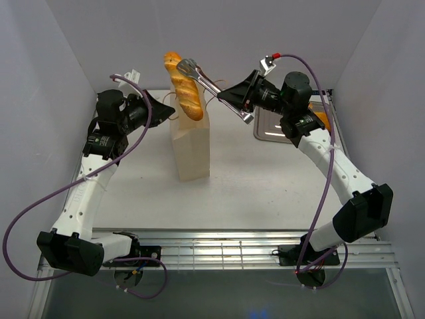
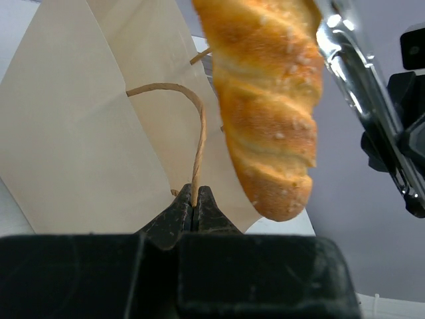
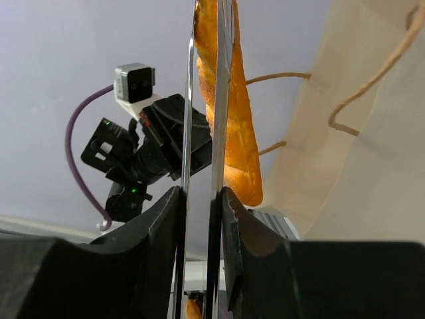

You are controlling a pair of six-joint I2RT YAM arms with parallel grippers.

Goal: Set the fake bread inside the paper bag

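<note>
Top external view, centre of frame: the paper bag (image 1: 191,149) stands upright on the tabletop (image 1: 252,193). The left gripper (image 1: 167,109), pressed together, pinches a cord handle (image 2: 198,133) at the bag's left. The right gripper (image 1: 231,98) clamps metal tongs (image 1: 207,81) that grip one fake bread loaf (image 1: 186,90), its lower end at the bag's open top. Upper right: a steel tray (image 1: 269,129).
</note>
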